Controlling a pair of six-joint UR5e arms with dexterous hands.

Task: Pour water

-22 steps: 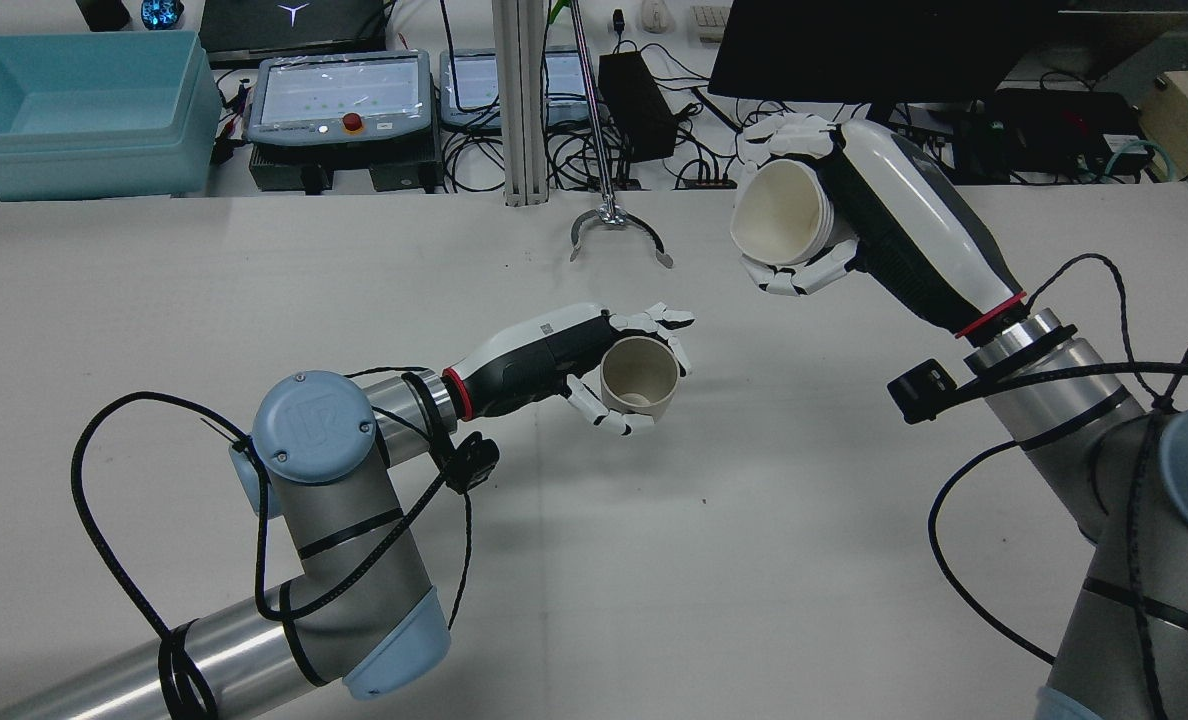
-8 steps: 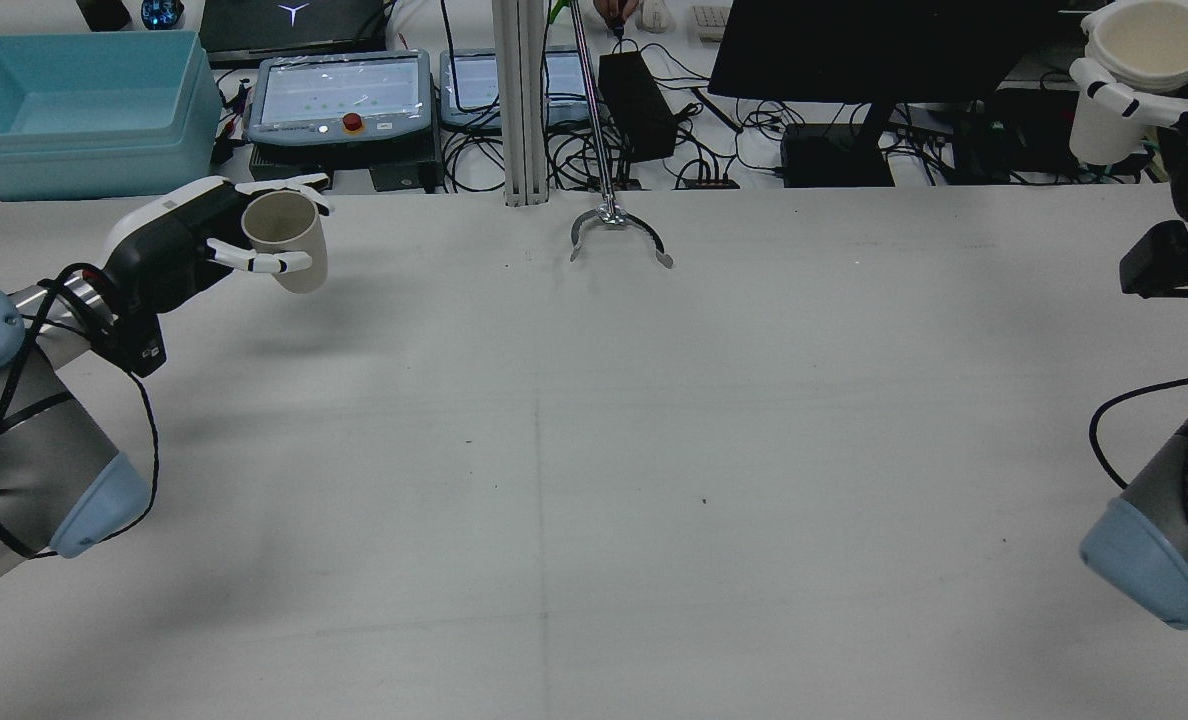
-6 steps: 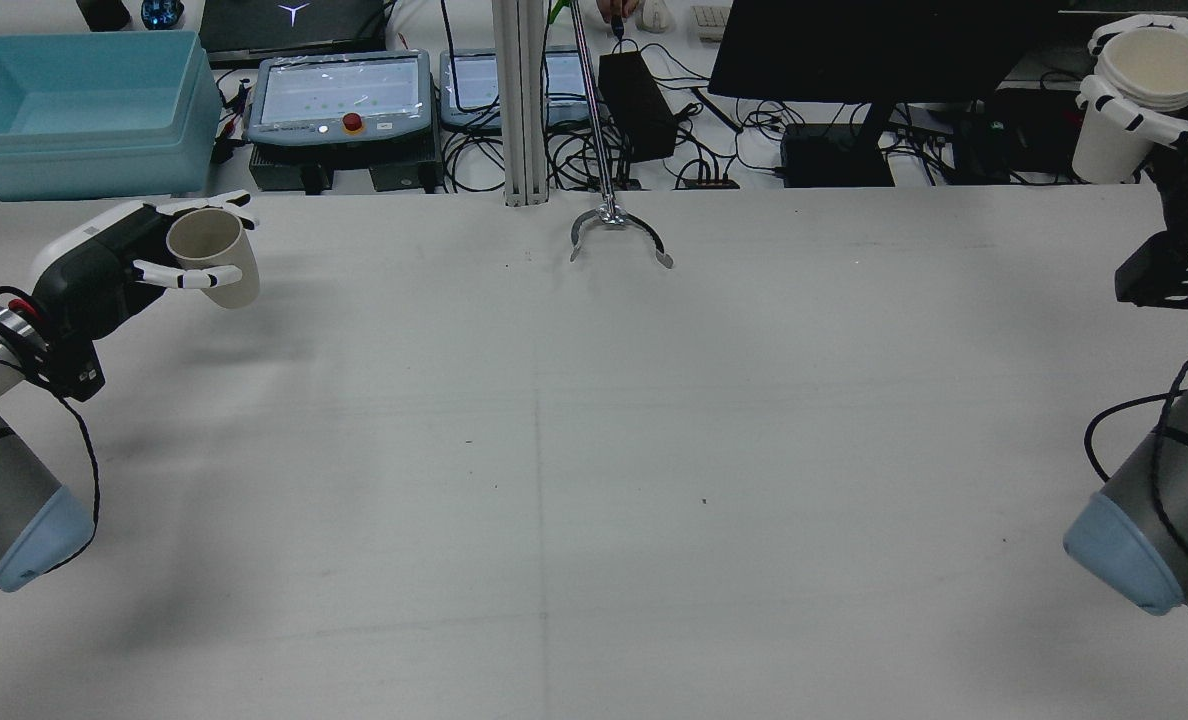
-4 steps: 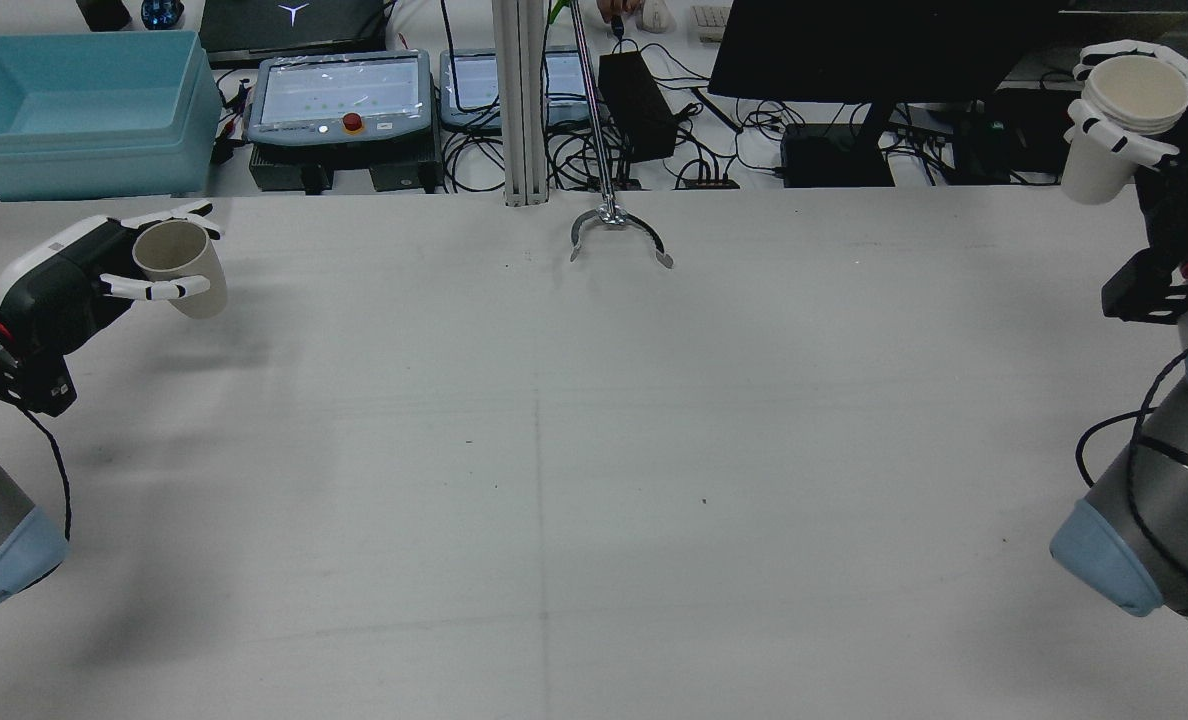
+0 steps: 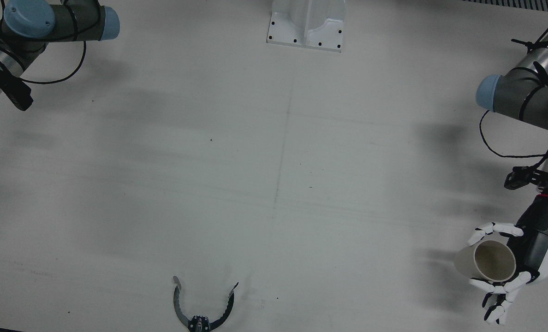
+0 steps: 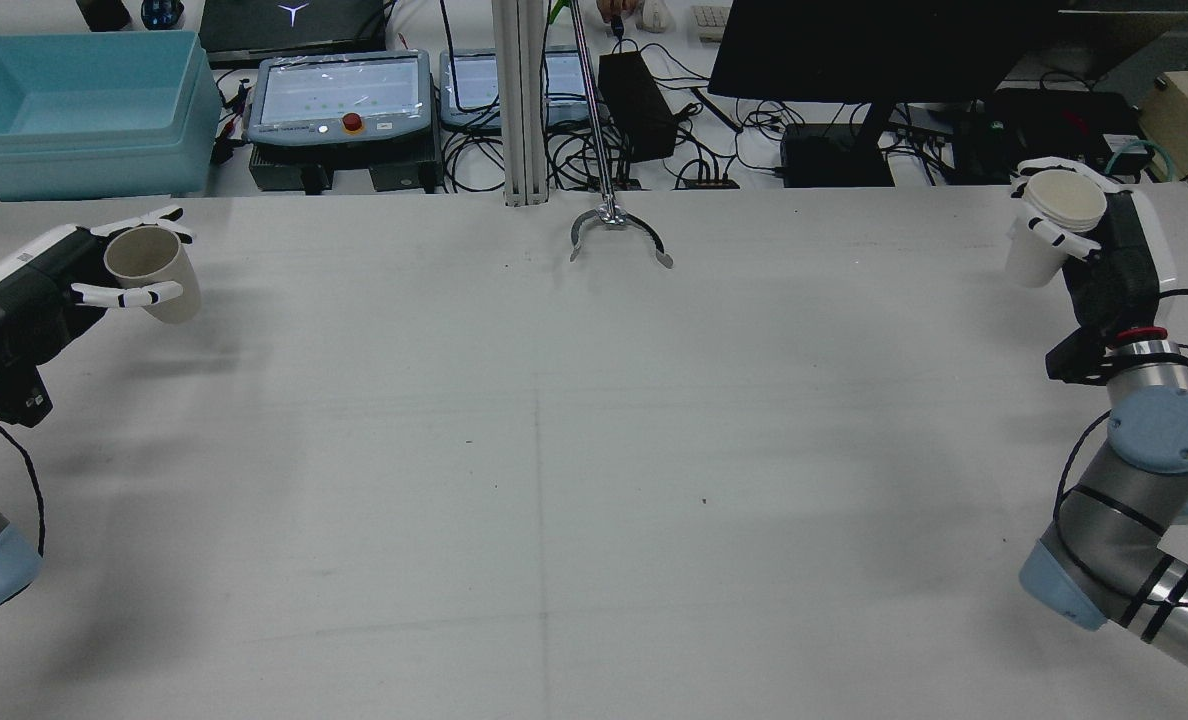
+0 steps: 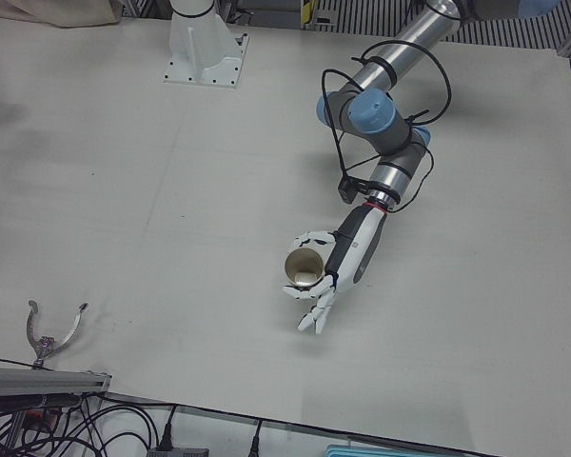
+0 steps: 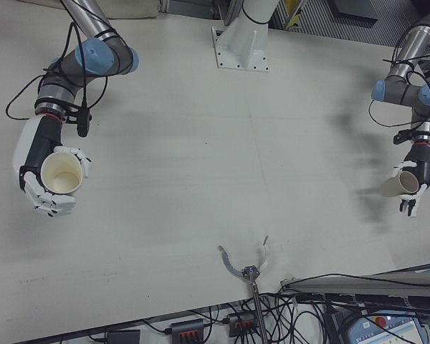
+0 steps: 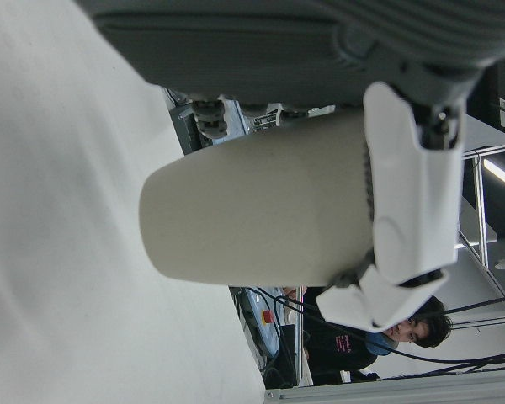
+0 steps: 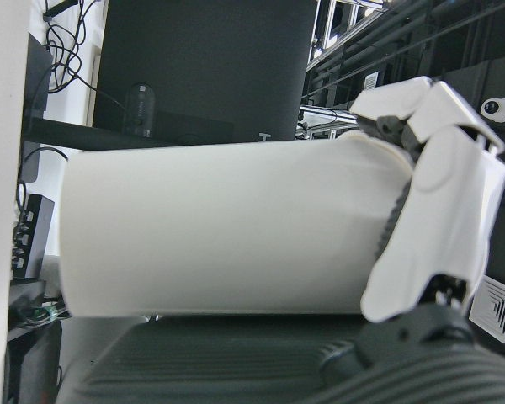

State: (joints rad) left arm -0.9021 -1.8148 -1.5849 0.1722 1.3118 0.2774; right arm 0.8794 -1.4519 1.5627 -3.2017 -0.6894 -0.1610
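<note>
At the far left edge of the table (image 6: 554,450) in the rear view, my left hand (image 6: 49,290) has its fingers (image 6: 124,296) curled around a beige paper cup (image 6: 149,270), one finger over the rim and another across the wall; the cup hangs above the surface, mouth up and tilted slightly, and looks empty from the front view. Between my arms, at the table's far edge, a metal claw-shaped clamp (image 6: 614,232) on a thin rod rests on the surface. At the far right edge, my right hand (image 6: 1104,250) is wrapped around a white paper cup (image 6: 1049,230), upright and raised, fingers (image 6: 1049,235) closed on its wall near the rim
</note>
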